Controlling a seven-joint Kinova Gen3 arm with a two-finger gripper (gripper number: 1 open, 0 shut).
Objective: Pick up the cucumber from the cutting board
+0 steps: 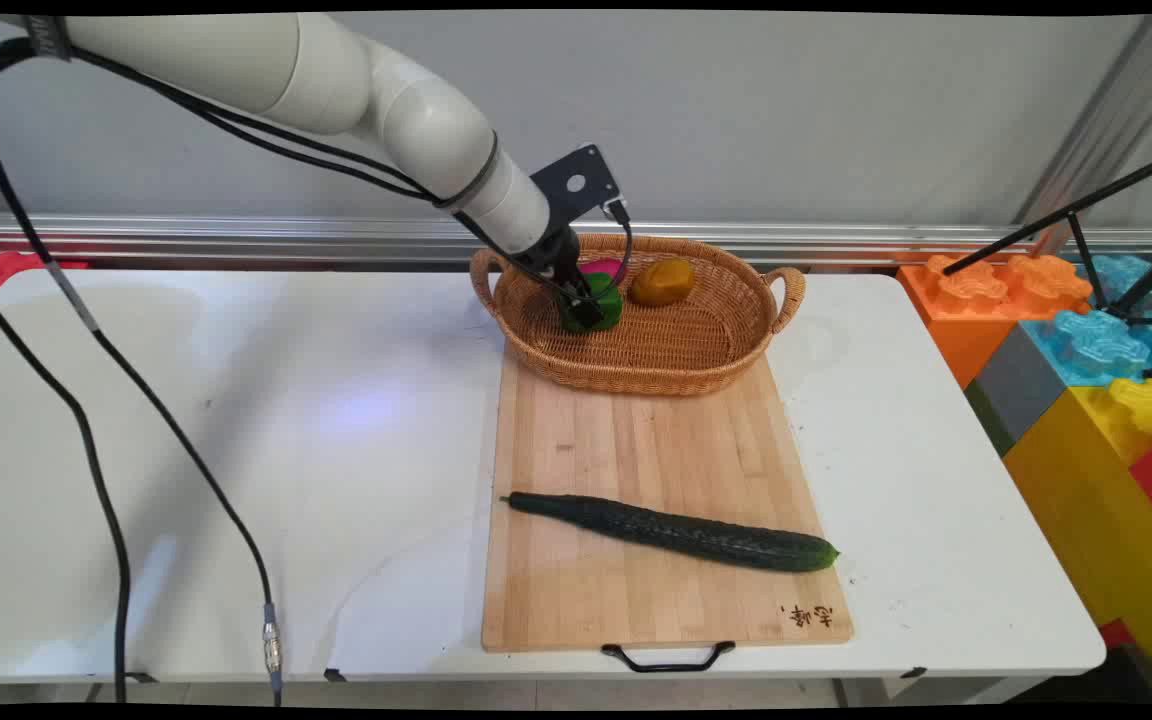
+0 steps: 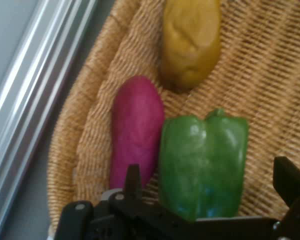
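Inside one basket (image 1: 681, 355), gripper (image 2: 210, 182) astride one green pepper (image 2: 202, 162), one cucumber (image 1: 676, 532) outside on the cutting board

Main cam is fixed above the table's (image 1: 236, 420) near edge, looking down and across to the far wall, wide enough to take in the cutting board (image 1: 656, 470) and the wicker basket (image 1: 636, 345) at its far end. Hand cam rides on the gripper (image 2: 210, 195), pointing along it into the basket from close up. Both views share the basket's inside: green pepper (image 1: 604, 300) (image 2: 202, 162), magenta piece (image 2: 136, 130), yellow-brown piece (image 1: 663, 283) (image 2: 191, 40).
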